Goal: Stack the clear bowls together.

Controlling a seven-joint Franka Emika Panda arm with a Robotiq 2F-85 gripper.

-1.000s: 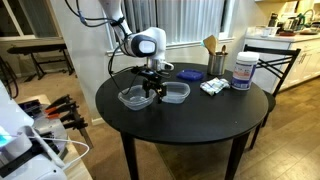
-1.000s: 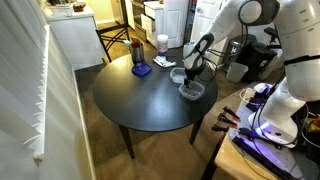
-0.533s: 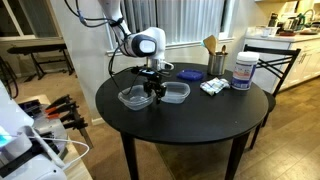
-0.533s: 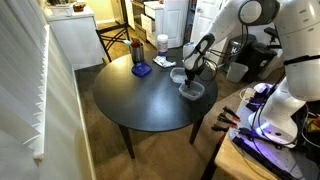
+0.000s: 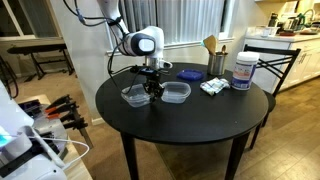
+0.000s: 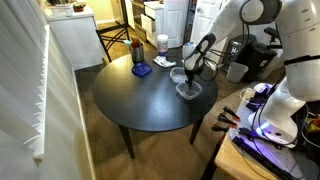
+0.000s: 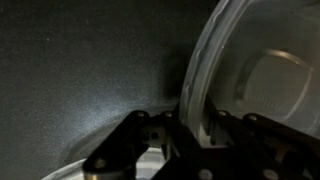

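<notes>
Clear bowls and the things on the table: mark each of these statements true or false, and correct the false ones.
1. The fingers pinch the rim of one clear bowl. True.
2. That bowl is nested inside the other clear bowl. False: the two are side by side, not stacked.
3. A dark blue lid lies flat on the table near the bowls. True.
4. The white jar lies tipped on its side. False: it stands upright.
</notes>
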